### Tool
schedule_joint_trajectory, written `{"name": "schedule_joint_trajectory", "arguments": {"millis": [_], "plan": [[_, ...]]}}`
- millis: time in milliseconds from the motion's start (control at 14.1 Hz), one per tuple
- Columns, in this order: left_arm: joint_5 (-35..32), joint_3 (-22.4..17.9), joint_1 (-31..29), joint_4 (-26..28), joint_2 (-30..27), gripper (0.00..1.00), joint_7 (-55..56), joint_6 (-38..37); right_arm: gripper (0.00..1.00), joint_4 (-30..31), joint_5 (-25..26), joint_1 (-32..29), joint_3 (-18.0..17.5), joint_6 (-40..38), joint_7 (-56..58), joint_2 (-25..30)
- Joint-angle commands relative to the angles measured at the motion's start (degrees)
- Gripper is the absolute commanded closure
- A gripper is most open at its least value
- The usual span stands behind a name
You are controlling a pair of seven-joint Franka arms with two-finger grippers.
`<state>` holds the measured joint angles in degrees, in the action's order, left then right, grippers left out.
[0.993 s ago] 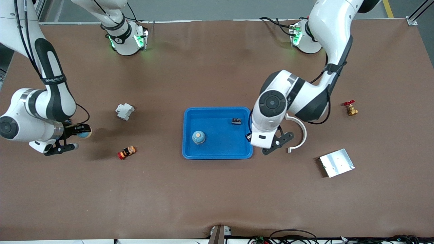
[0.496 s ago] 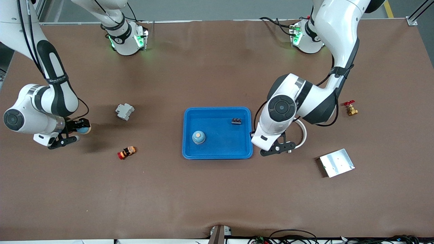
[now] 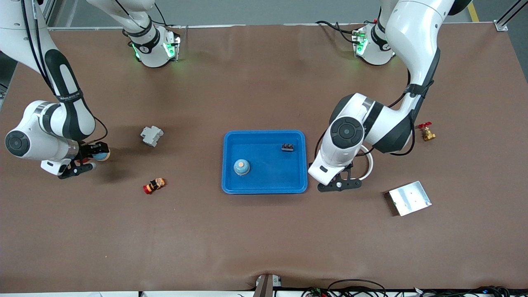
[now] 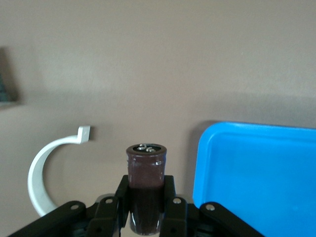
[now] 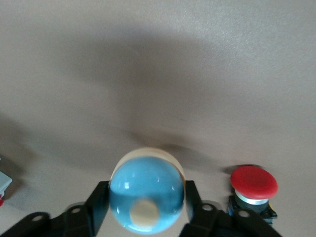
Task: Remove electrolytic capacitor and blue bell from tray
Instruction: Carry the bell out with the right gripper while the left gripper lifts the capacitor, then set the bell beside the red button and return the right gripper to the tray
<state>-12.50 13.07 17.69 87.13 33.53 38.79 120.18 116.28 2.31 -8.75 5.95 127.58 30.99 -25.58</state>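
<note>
Both carry-outs look near their end: the left claw [image 4: 146, 217] pinches the electrolytic capacitor [image 4: 146, 185] over the table [image 3: 264, 239] just beside the tray [image 3: 231, 187], while the right claw [image 5: 146, 210] flanks the blue bell [image 5: 146, 200], perhaps loosening, so lowering and releasing come next.

Bright blue tray [image 3: 264, 187]. Light blue bell [image 5: 146, 199], cream base and button. Dark brown capacitor [image 4: 145, 190], black top. White curved clip [image 4: 47, 168]. Red pushbutton [image 5: 254, 182]. Brown table [image 3: 264, 239]. Silver plate [image 3: 409, 198].
</note>
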Motion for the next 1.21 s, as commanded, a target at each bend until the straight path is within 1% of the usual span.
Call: {"name": "schedule_joint_trajectory", "arguments": {"millis": [0,142,213,284,355,496,567,709,780,851,922,1064,1134], "plan": [[-0.9,0.6,-2.8,14.9,-8.2,1.00,-3.1,11.8,0.00,0.6,0.9,-0.3,-0.2,0.5,-0.1,0.3],[-1.1,0.6,-2.9,16.1,-8.0,1.00,-3.6,12.1,0.00,-0.6,0.9,-0.1,-0.2,-0.6,-0.4,0.4],[-1.4,0.6,-2.8,17.2,-7.8,1.00,-3.9,12.8,0.00,-2.2,0.7,0.1,-0.2,-2.3,-0.5,0.5],[-2.1,0.6,-2.8,17.8,-7.7,1.00,-4.4,13.5,0.00,-4.5,0.2,0.7,-0.3,-5.9,-0.6,0.6],[-2.9,0.6,-3.0,18.9,-7.5,1.00,-5.1,14.4,0.00,-6.5,-0.1,1.6,-0.4,-8.6,-0.6,0.5],[-4.5,0.6,-3.2,21.2,-6.2,1.00,-6.8,17.8,0.00,-8.4,-1.3,5.8,-0.5,-10.4,-4.6,1.3],[-5.0,0.5,-3.8,21.8,-5.2,1.00,-7.7,19.5,0.00,-9.3,-1.6,8.3,-0.5,-10.9,-9.1,1.6],[-5.4,0.5,-4.8,21.9,-3.2,1.00,-10.3,19.9,0.00,-12.3,-3.6,14.1,-0.5,-13.0,-18.6,1.4],[-5.3,0.5,-5.1,21.9,-3.0,1.00,-12.2,19.9,0.00,-14.4,-5.1,16.7,-0.5,-14.1,-24.1,1.3],[-5.4,0.5,-6.7,22.0,-2.9,1.00,-13.6,19.9,0.00,-16.3,-6.4,19.5,-0.5,-14.4,-29.7,0.9],[-5.4,0.6,-7.1,22.4,-2.8,1.00,-15.0,20.0,0.00,-17.6,-7.0,22.4,-0.6,-14.4,-36.1,0.7],[-5.4,0.6,-7.7,22.9,-2.8,1.00,-16.5,20.1,0.00,-19.0,-7.8,27.0,-0.9,-13.5,-48.5,-1.1],[-5.4,0.6,-8.2,23.3,-2.9,1.00,-16.8,20.7,0.00,-22.2,-9.2,29.4,-0.9,-13.6,-54.0,-2.9]]}}
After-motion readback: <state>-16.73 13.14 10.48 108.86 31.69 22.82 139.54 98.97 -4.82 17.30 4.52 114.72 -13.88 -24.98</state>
